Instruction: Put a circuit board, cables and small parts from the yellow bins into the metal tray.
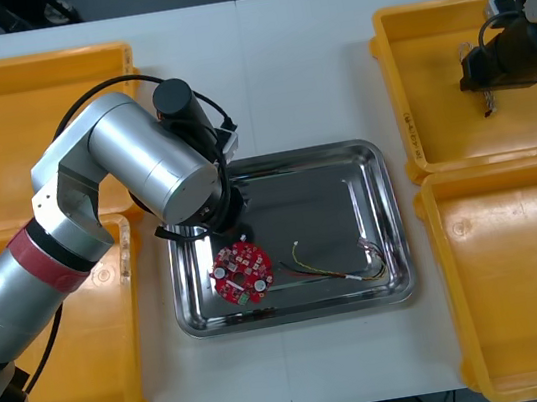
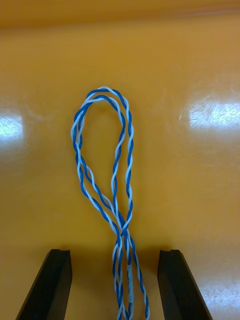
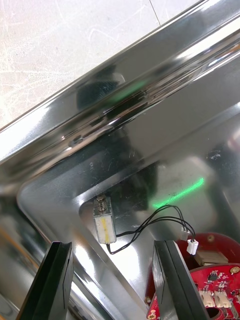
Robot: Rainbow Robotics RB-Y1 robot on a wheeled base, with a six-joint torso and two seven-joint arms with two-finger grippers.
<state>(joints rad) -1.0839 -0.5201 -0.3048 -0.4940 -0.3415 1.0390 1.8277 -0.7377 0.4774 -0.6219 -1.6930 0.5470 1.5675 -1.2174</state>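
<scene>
In the front view, the metal tray (image 1: 383, 206) is seen on the tabletop (image 1: 300, 75) between the yellow bins (image 1: 27, 70). A round red circuit board (image 1: 242, 272) and a red and yellow cable (image 1: 334, 270) are laid inside it. The left arm (image 1: 137, 165) is held over the tray's left side, and the right tool (image 1: 484, 98) over the far right bin (image 1: 461, 137).

In the right wrist view, the right tool's fingers (image 2: 56, 280) are spread apart. A twisted blue and white cable (image 2: 102, 150) is laid on the bin floor between them, untouched.

In the left wrist view, the left tool (image 3: 111, 245) is spread apart over a tray corner. A small metal part (image 3: 105, 225) with a black cable (image 3: 150, 222) is laid there, near the board.
</scene>
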